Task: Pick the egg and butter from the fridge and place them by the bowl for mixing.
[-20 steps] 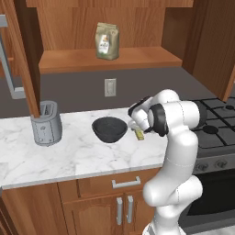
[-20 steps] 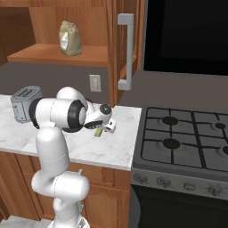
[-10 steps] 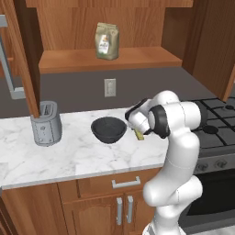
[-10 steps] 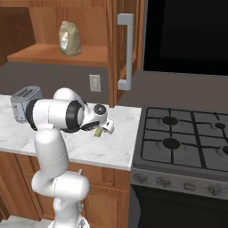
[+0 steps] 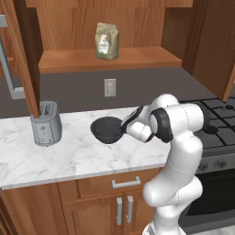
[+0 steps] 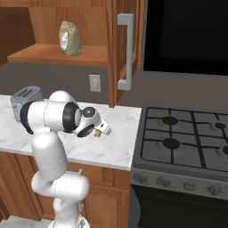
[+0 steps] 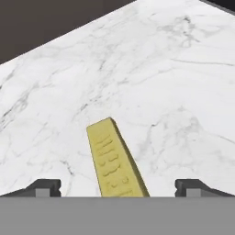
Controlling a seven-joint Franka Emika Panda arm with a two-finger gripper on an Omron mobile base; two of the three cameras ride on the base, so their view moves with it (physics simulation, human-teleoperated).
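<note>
The butter [image 7: 114, 160], a mustard-yellow stick, lies flat on the white marble counter [image 7: 174, 82]. My gripper [image 7: 117, 186] hangs just over its near end, open, with both fingertips [image 7: 43, 186] standing well clear of the stick. From the right base view the butter [image 6: 96, 132] peeks out as a yellow spot under the gripper [image 6: 102, 130]. The dark round bowl [image 5: 106, 129] sits on the counter just left of the gripper [image 5: 125, 125]. The egg and the fridge are out of view.
A grey metal toaster [image 5: 46, 123] stands at the left of the counter. The gas stove [image 6: 187, 142] adjoins the counter on the right. A paper bag [image 5: 107, 41] sits on the wooden shelf above. An open cabinet door with a grey handle [image 6: 126, 49] hangs overhead.
The hand has drifted a little toward the bowl and now hides the butter in the left base view. The jaws have spread slightly wider. The butter stays on the counter.
</note>
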